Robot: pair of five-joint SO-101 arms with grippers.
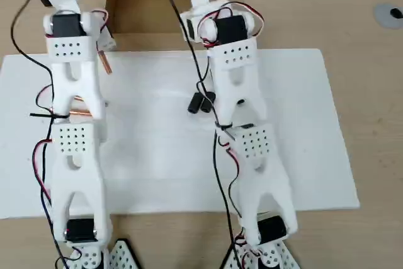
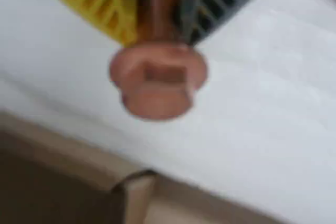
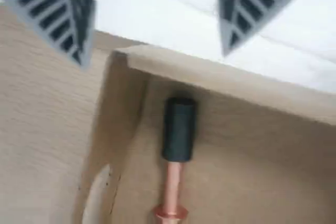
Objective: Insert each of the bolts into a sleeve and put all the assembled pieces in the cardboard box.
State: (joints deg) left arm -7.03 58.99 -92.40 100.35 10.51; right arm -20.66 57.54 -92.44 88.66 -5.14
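My left gripper is shut on the shank of a copper bolt, whose flanged head points at the camera. In the high view this bolt hangs over the far left edge of the white mat, next to the cardboard box. My right gripper is open above the box wall with nothing between its fingers. Below it, inside the box, lies an assembled piece: a black sleeve with a copper bolt sticking out. Two black sleeves lie on the mat beside the right arm.
Another copper piece shows on the mat, half hidden under the left arm. The box corner is close beneath the held bolt. A grey disc sits on the wooden table at the far right.
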